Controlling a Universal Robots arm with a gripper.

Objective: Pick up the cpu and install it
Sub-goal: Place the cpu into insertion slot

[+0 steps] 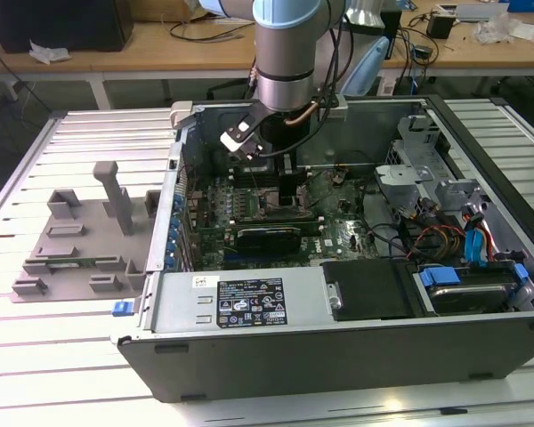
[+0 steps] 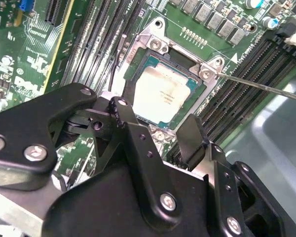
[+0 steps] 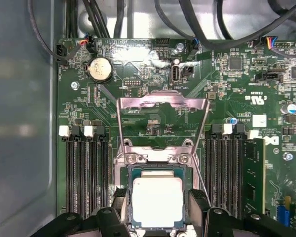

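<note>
- Currently, in the exterior view, the arm (image 1: 289,53) comes down from the top centre of the frame into the open computer case (image 1: 338,356), which fills the middle and the exterior view's right.
- The gripper (image 1: 289,191) hangs just above the green circuit board (image 1: 338,233) in the upper middle of that frame.
- In both wrist views the cpu (image 3: 157,200) (image 2: 160,94) lies flat in its socket (image 3: 130,174), silver top up.
- The gripper (image 3: 158,193) (image 2: 155,116) has its two black fingers (image 3: 197,197) apart, one on each side of the cpu; they grip nothing, and a gap shows between each finger and the chip.
- The hinged metal frame (image 3: 163,101) of the socket stands lifted open, and its thin lever (image 2: 261,86) sticks out to the side.
- Black memory slots (image 3: 86,173) flank the socket.
- A grey plastic fixture (image 1: 80,240) lies on the slatted table (image 1: 53,374) at the exterior view's left, beside the case.
</note>
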